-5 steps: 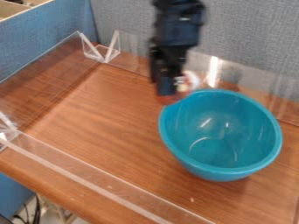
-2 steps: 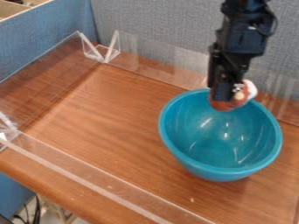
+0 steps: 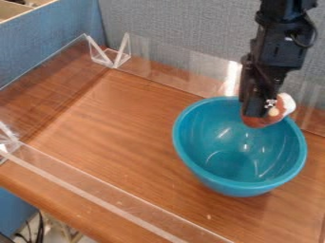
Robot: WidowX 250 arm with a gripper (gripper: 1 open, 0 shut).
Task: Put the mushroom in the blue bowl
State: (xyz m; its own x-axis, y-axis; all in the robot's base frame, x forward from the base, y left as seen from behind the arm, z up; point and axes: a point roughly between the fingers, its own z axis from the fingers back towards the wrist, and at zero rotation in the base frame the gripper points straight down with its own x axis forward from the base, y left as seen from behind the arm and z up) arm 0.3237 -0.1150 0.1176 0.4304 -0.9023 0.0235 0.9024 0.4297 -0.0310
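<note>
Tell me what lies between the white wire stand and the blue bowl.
Only a stretch of bare wooden table lies between the wire stand and the blue bowl, as the camera view shows.

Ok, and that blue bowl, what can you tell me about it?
The bowl is round, deep and teal-blue, with a plain rim and a glossy, plastic-looking surface that catches bright glints. It sits upright on the wooden table, opening upward, below the robot's dark fingers. Whether anything touches its far rim is hard to tell.
</note>
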